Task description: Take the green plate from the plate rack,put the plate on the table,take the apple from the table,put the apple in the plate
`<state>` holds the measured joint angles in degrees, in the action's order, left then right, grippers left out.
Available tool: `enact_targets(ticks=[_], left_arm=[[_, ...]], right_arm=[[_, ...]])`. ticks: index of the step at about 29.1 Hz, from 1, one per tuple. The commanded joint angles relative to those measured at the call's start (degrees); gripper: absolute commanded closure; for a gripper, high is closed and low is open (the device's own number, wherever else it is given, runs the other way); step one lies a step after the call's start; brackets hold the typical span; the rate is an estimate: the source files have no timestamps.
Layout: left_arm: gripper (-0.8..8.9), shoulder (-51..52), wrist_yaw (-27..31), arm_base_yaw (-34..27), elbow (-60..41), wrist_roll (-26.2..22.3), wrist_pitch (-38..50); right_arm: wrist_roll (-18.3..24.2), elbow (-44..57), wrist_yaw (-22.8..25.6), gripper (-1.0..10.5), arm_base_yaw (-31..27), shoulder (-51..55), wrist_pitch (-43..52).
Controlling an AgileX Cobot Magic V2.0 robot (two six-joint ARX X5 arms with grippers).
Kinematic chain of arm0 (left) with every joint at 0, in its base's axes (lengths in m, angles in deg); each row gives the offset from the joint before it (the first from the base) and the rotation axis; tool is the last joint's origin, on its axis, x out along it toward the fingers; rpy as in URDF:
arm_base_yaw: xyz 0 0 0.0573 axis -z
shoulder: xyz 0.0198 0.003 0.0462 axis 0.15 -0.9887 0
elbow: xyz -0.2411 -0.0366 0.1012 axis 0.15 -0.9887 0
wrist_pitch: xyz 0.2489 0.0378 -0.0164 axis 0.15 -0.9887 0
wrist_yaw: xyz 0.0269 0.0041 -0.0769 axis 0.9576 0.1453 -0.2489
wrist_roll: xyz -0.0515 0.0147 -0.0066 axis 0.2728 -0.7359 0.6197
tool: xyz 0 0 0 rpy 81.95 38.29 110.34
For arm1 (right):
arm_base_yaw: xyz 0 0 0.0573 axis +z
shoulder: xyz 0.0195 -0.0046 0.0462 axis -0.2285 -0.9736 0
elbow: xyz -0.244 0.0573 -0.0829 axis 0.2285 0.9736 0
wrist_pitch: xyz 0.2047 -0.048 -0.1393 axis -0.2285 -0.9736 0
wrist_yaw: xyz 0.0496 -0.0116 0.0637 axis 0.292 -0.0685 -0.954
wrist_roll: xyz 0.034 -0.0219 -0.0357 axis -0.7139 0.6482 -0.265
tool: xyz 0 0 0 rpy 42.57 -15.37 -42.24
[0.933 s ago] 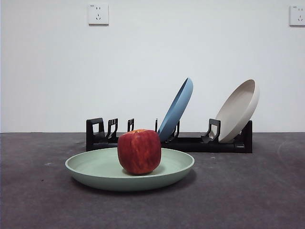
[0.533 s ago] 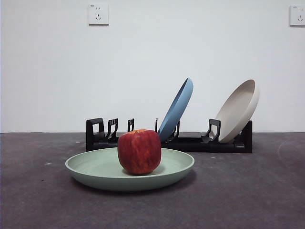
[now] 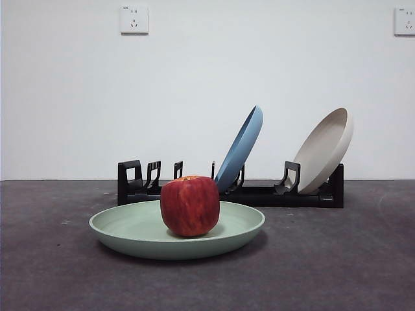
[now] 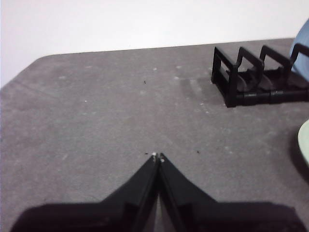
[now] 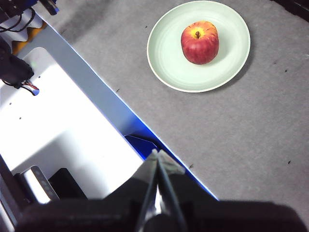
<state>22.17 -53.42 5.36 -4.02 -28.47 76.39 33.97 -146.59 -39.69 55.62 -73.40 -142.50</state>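
Observation:
The green plate (image 3: 139, 233) lies flat on the table (image 3: 337, 259) in front of the plate rack (image 3: 259, 194). The red apple (image 3: 189, 205) stands in the plate's middle. The right wrist view shows the plate (image 5: 169, 58) with the apple (image 5: 199, 42) from high above. My right gripper (image 5: 157, 153) is shut and empty, far from the plate, over the table's edge. My left gripper (image 4: 158, 156) is shut and empty, low over bare table to the side of the rack's end (image 4: 241, 77). A sliver of the plate's rim (image 4: 304, 140) shows there. No arm shows in the front view.
A blue plate (image 3: 240, 149) and a cream-beige plate (image 3: 324, 150) lean in the rack's slots. The robot's white base with cables (image 5: 53, 116) lies beyond the table's edge (image 5: 120, 116). Two wall sockets (image 3: 133, 19) are on the white wall.

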Motion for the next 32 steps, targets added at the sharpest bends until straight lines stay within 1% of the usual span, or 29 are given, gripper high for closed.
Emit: enact_targets(ticks=[1,25,29,31,32], left_arm=[[8.17,0.2,0.0,-0.2,-0.8,3.7,0.2],[8.17,0.2,0.1,-0.2,-0.8,3.7,0.2],[8.17,0.2,0.1,-0.2,-0.8,3.7,0.2],[8.17,0.2,0.1,-0.2,-0.8,3.7,0.2],[8.17,0.2,0.1,-0.2,-0.8,3.7,0.2]], right_arm=[[-0.3,-0.1,0.2,9.5,0.0,0.1,-1.0],[-0.3,-0.1,0.2,9.5,0.0,0.2,-1.0],[5.9,0.0,1.7,9.5,-2.4,1.4,1.3],[6.7,0.2,0.8,9.5,-5.4,2.7,6.4],[6.6,0.6,-1.0,9.5,-7.5,3.7,9.9]])
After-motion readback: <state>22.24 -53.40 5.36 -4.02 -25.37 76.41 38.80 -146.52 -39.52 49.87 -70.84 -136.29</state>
